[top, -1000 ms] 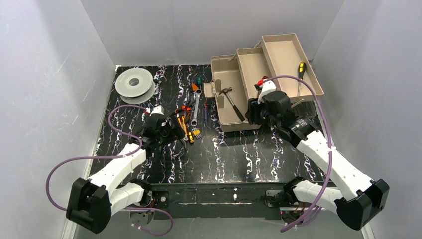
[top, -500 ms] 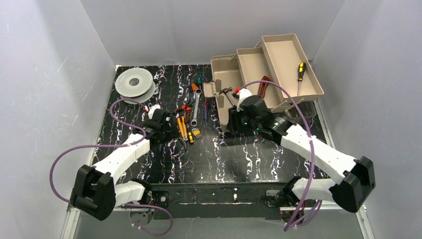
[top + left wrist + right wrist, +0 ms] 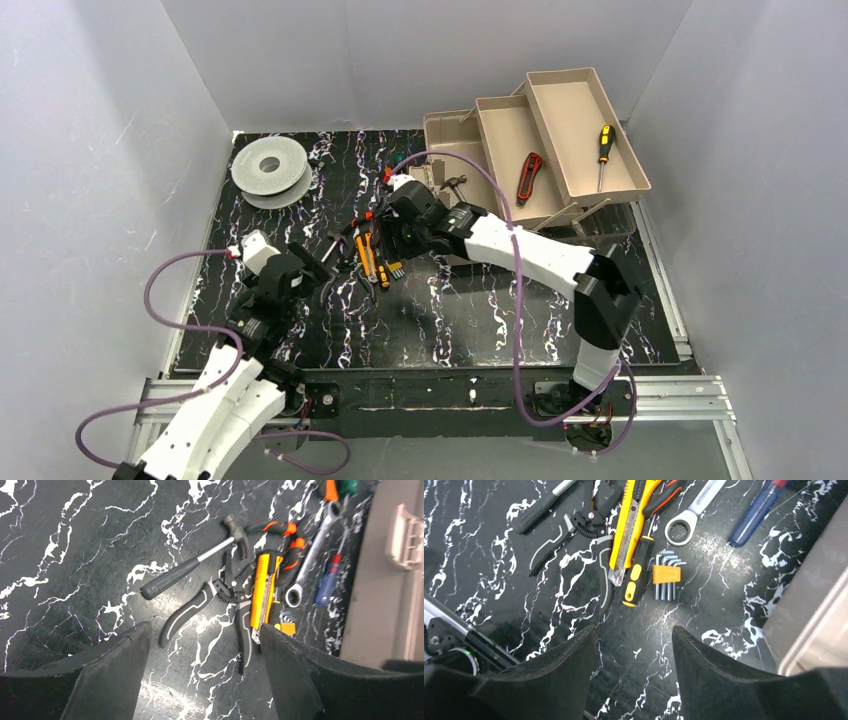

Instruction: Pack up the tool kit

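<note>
The tan toolbox stands open at the back right with its trays stepped out. A red knife lies in the middle tray and a yellow-handled screwdriver in the top one. Loose tools lie left of the box: small hammer, black pliers, yellow knife, black-and-yellow screwdriver, hex keys, silver wrench, blue screwdriver. My right gripper hangs open just near of the hex keys, holding nothing. My left gripper is open and empty, near-left of the pliers.
A round grey-white spool sits at the back left of the black marbled mat. The toolbox wall rises close to the right of the tool pile. A second hammer lies in the box's bottom compartment, mostly hidden by my right arm.
My right arm let go of the red knife in the middle tray, swung left over the tool pile, and opened wider. My left arm drew back toward the near left.
</note>
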Controlling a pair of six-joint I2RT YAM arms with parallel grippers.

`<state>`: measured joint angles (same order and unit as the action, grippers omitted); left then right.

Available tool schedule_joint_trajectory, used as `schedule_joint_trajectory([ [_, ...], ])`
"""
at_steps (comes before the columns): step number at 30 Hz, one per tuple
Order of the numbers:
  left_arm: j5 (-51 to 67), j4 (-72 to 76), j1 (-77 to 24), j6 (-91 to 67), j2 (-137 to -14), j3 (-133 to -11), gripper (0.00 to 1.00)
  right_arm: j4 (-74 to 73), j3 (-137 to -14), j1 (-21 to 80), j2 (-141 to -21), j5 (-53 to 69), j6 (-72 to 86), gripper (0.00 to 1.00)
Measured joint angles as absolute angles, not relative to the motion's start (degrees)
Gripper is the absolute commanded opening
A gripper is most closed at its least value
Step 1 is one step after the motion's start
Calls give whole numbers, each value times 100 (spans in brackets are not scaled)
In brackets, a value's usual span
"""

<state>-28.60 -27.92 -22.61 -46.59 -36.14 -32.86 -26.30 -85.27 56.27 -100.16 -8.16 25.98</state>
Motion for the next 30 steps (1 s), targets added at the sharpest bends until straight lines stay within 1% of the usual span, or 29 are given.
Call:
schedule_joint_trajectory([
  [2, -2915, -2834, -2261, -4657, -3223, -3223, 79, -2707, -8764, 5634, -10326, -819, 2676, 77],
  [8, -2947, -2921, -2261, -4637, -2733, -3210, 79, -2849, -9131, 5631, -10921, -856, 2897, 84],
  [11, -2932, -2965, -2261, -4635, -2720, -3170, 80, -2853, -9183, 5631, -11120, -845, 3017, 86],
  [17, -2906, -3044, -2261, -4637, -2696, -3111, 80, -2827, -9214, 5634, -11463, -749, 3157, 85],
  [22, -2897, -3055, -2261, -4637, -2602, -3037, 81, -2867, -9428, 5671, -11915, -781, 3249, 87],
  [24, -2895, -3052, -2261, -4637, -2587, -3037, 81, -2932, -9601, 5704, -12099, -847, 3288, 84],
  [26, -2893, -3052, -2261, -4635, -2554, -3037, 81, -2991, -9776, 5734, -12256, -906, 3308, 76],
  [29, -2893, -3050, -2261, -4633, -2506, -3037, 81, -3022, -9885, 5765, -12381, -956, 3328, 61],
  [30, -2893, -3050, -2261, -4630, -2495, -3035, 81, -3037, -9898, 5791, -12392, -982, 3334, 59],
])
